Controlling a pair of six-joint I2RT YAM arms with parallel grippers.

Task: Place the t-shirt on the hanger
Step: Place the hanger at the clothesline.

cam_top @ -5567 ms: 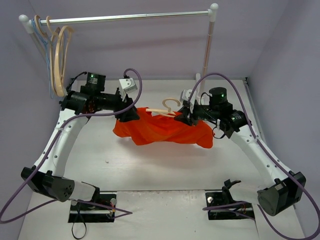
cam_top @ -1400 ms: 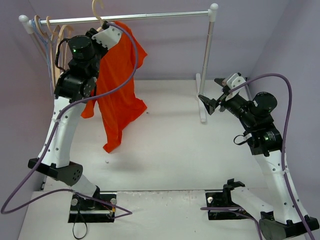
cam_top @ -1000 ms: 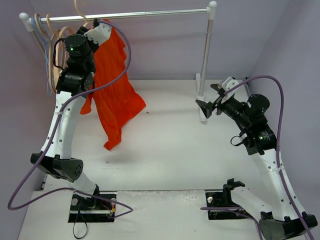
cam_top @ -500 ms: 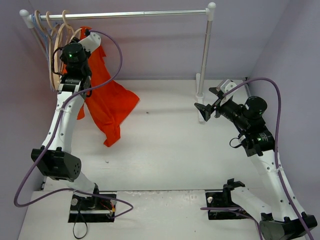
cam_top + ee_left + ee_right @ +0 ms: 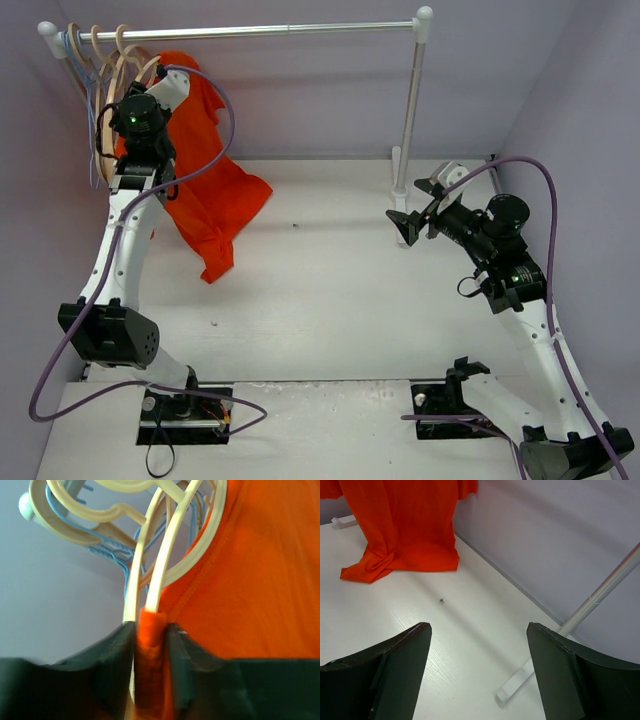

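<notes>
The orange-red t-shirt hangs at the left end of the rail, its hem trailing on the table. It is draped over a pale wooden hanger whose hook sits among the other hangers. My left gripper is raised to that hanger. In the left wrist view the jaws stand tight on either side of the hanger's arm, which is wrapped in t-shirt cloth. My right gripper hovers open and empty over the table's right side. Its wrist view shows the t-shirt far off.
A metal rail spans the back on a white post, whose foot lies just ahead of the right gripper. Spare wooden hangers and a thin blue one crowd the rail's left end.
The left arm has carried the hanger with the t-shirt left along the rail, up against the bunch of spare hangers. The right arm has let go of the hanger and moved up and to the right.
</notes>
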